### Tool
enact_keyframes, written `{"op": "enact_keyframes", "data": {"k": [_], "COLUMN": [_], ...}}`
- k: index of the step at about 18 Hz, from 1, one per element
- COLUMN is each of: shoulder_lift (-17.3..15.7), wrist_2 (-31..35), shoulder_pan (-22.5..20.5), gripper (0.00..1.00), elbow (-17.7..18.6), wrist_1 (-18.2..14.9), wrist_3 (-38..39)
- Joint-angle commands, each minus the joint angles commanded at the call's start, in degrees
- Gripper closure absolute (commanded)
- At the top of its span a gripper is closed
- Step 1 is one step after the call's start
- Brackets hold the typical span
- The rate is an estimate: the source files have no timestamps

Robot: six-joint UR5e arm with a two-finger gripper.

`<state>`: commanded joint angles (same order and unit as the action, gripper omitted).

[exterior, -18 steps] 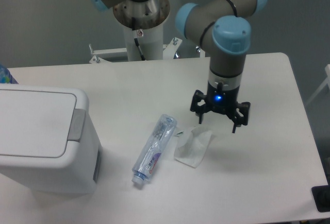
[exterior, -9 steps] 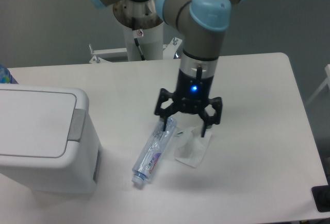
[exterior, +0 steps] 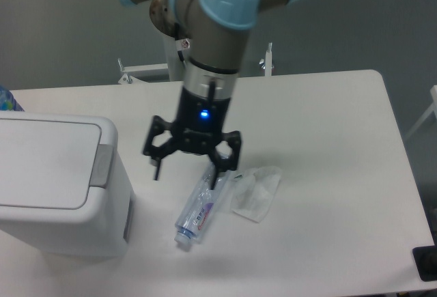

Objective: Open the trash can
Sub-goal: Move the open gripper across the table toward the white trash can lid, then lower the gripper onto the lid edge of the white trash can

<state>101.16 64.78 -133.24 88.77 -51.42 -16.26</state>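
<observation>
The trash can (exterior: 51, 181) is a big white box at the left edge of the table, its flat lid down. A grey push tab (exterior: 102, 166) sits on its right rim. My gripper (exterior: 186, 172) hangs open above the table, a short way right of the tab, with nothing between its fingers. One finger (exterior: 220, 168) is over the top of a clear plastic bottle (exterior: 202, 205) that lies on the table.
A crumpled clear wrapper (exterior: 255, 191) lies right of the bottle. The arm's white base column (exterior: 188, 44) stands behind the table. A dark object (exterior: 425, 264) sits at the table's front right corner. A blue item (exterior: 7, 99) peeks in at the far left.
The arm has swung left across the table, from right of the wrapper to over the bottle's top, toward the trash can. The gripper stayed open. The bottle and wrapper have not moved.
</observation>
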Motion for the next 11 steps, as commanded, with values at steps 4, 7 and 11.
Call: {"op": "enact_keyframes", "data": {"k": [4, 7, 11], "shoulder_lift": [-0.97, -0.97, -0.88], "wrist_2": [0.17, 0.17, 0.26], "shoulder_pan": [1.31, 2.37, 3.34], "gripper": [0.0, 0.0, 0.0], "elbow": [0.09, 0.09, 0.35], "wrist_1": [0.0, 0.0, 0.0], "wrist_3": [0.44, 0.44, 0.36]}}
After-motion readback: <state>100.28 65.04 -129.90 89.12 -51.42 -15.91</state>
